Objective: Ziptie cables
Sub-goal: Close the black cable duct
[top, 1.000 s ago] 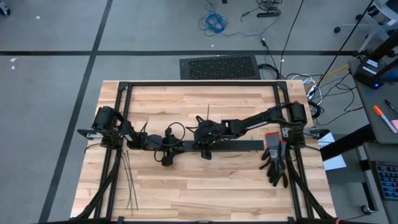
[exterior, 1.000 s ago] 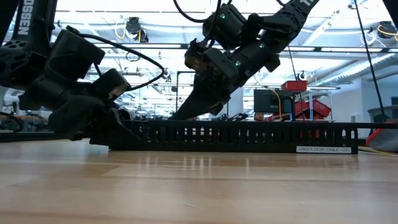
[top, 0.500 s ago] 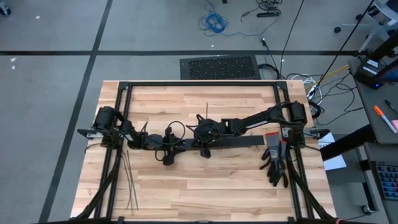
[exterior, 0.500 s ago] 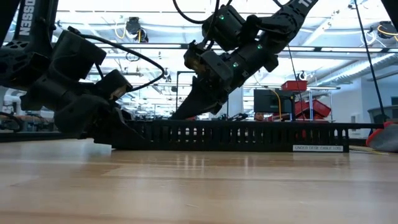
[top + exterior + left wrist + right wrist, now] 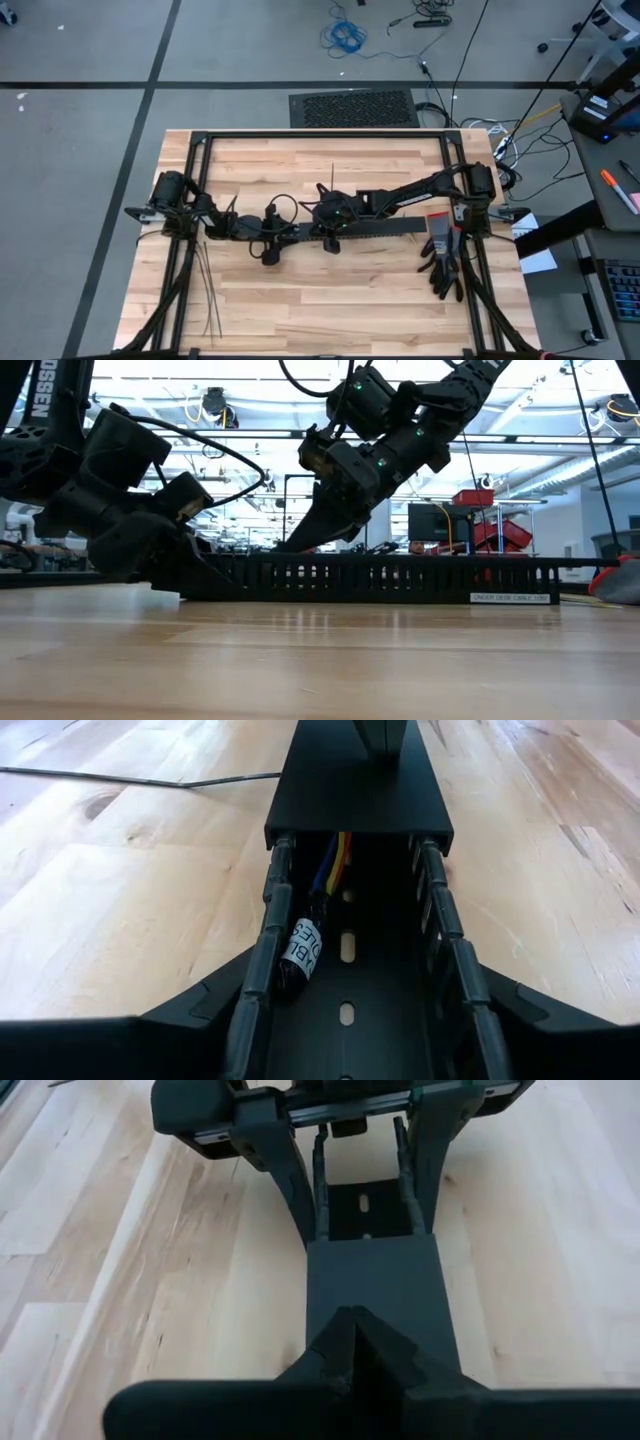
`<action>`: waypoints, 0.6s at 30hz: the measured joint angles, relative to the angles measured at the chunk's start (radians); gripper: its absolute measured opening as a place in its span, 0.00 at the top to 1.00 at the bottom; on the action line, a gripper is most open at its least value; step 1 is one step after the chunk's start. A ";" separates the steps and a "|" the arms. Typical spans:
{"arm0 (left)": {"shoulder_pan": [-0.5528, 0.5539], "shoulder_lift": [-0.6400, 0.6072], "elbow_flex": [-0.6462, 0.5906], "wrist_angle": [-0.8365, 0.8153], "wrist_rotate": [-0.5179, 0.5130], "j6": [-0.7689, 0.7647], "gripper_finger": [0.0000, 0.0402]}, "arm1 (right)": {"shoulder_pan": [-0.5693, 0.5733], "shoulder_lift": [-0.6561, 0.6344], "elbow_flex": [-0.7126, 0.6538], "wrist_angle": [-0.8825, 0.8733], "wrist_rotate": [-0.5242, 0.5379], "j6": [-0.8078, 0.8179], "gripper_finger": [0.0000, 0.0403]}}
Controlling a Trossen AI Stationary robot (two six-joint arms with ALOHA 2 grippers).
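Observation:
A long black slotted duct (image 5: 375, 229) lies left to right across the middle of the wooden table. The cables (image 5: 332, 868), blue, yellow and red wires with a white label, lie inside its open left end. A flat black lid (image 5: 355, 780) covers the duct farther along. My left gripper (image 5: 283, 235) is part open around the duct's left end. My right gripper (image 5: 355, 1342) is shut, its tips on the lid just past the open stretch. Several zipties (image 5: 206, 290) lie flat on the near left of the table. My left gripper has the duct's left end between its two fingers (image 5: 283, 1175), one on the outside of each slotted wall (image 5: 268, 945). It comes nearly level from the table's left, fingers along the duct. The duct rests on the table. My right gripper sets its shut fingertips on the lid's top (image 5: 370, 1280), slanting down from the right (image 5: 287, 546).
Black gloves (image 5: 443, 256) lie by the right arm's base at the table's right. One thin dark strip (image 5: 333, 176) lies just beyond the duct, toward the far edge. Bare wood shows on the near and far sides of the duct.
The duct's free right end has swung a little toward the far edge, while its left end stays in my left gripper. Neither gripper's opening has changed.

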 joint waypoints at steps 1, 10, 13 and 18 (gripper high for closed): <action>0.000 0.000 0.000 0.000 0.000 0.000 0.40 | -0.001 0.000 0.000 0.005 0.000 -0.004 1.00; 0.000 0.000 -0.001 0.002 0.001 0.000 0.40 | -0.006 0.005 -0.002 0.067 0.006 -0.025 1.00; -0.001 0.000 -0.001 0.002 0.002 0.000 0.40 | -0.006 0.007 -0.002 0.084 0.005 -0.028 1.00; -0.001 0.000 0.000 0.002 0.004 0.000 0.40 | -0.006 0.007 -0.002 0.090 0.000 -0.029 1.00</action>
